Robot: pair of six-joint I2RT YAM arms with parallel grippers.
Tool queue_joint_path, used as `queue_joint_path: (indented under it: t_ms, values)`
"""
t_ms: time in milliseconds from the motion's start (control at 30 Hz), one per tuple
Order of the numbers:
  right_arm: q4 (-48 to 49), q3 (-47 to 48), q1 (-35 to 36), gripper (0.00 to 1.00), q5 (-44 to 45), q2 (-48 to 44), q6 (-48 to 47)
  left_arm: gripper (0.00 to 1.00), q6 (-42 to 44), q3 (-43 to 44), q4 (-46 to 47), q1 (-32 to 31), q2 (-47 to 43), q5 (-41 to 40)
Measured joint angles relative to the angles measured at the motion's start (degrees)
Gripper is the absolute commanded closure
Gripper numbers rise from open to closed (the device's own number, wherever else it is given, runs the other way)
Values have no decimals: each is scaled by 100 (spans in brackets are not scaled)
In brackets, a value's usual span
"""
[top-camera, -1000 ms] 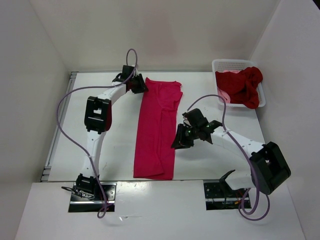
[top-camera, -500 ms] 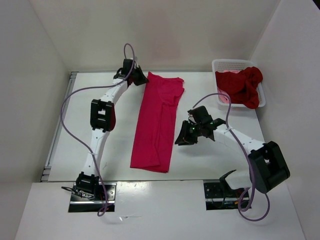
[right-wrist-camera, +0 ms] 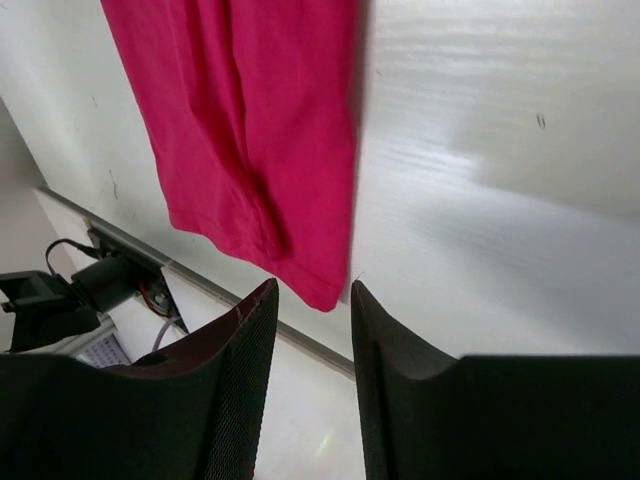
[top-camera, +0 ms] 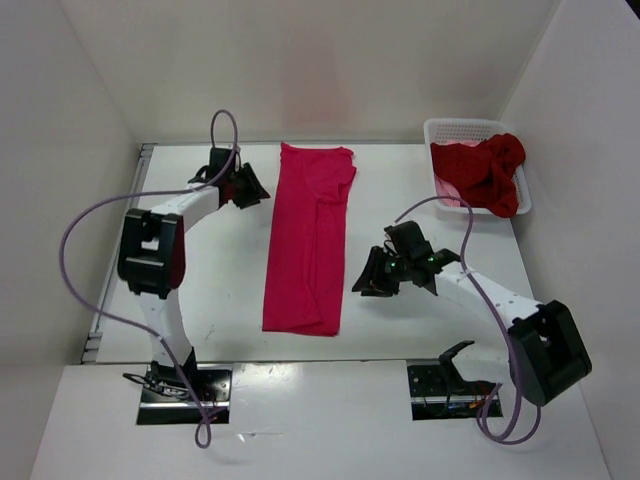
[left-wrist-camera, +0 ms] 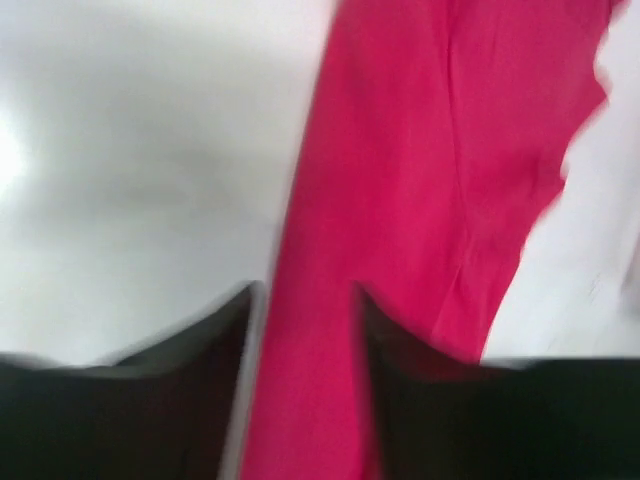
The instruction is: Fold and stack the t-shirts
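Observation:
The magenta-pink t-shirt (top-camera: 305,240) lies on the table folded into a long narrow strip, running from the back edge toward the front. My left gripper (top-camera: 250,187) is open and empty just left of the strip's far end; its blurred wrist view shows the shirt (left-wrist-camera: 440,150) beyond the open gripper (left-wrist-camera: 305,330). My right gripper (top-camera: 372,280) is open and empty to the right of the strip's near half. In its wrist view the gripper (right-wrist-camera: 312,300) points at the shirt's near corner (right-wrist-camera: 250,130). The dark red t-shirt (top-camera: 485,175) is heaped in the basket, with a bit of the salmon-pink one (top-camera: 447,191) under it.
The white mesh basket (top-camera: 470,128) stands at the back right corner against the right wall. White walls close the table on the left, back and right. The arm bases and their mounting plates sit at the near edge.
My left gripper has swung left, away from the shirt's far left corner, and now stands apart from it. The shirt strip has shifted back and lies straighter. My right gripper has hardly moved.

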Motion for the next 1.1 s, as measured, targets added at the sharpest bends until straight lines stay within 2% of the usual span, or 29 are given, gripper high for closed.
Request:
queue_joint_path:
  t_ms: [133,233,300,333,433,500,567,633,700,767,867,900,1100]
  values:
    - [133,-452,107,78,107,-472,315,79,-79,-1891,76,-90,-1690,-57]
    - [243,-695,271,79,190,-601,581,83,-199,-2811,-240,-256,-2601,-275]
    - [299,-826,376,79,256,-667,739,78,-385,-3294,-503,-417,-3073,-433]
    - [330,-885,444,79,306,-704,815,78,-485,-3539,-599,-483,-3294,-402]
    - [435,-1038,693,79,400,-850,1036,86,-688,-4258,-809,-535,-3939,-125]
    - [516,-1106,863,79,428,-894,1178,86,-868,-4699,-955,-577,-4332,-26]
    - [713,-1226,1008,78,446,-920,1349,82,-1062,-5104,-1056,-629,-4723,17]
    - [905,-1405,1078,70,455,-966,1521,70,-1200,-5416,-1185,-673,-5093,50]
    - [1023,-1556,1115,63,498,-977,1687,63,-1305,-5602,-1340,-699,-5359,66]
    - [1158,-1676,1185,60,527,-970,1799,52,-1405,-5757,-1366,-745,-5482,85]
    - [1362,-1786,1403,57,546,-846,1985,44,-1547,-6140,-1331,-870,-5587,133]
    - [1436,-1801,1506,57,551,-756,2033,38,-1574,-6277,-1364,-931,-5622,136]
    - [1818,-1768,1996,57,575,-39,2297,38,-1759,-6459,-1338,-1241,-5884,286]
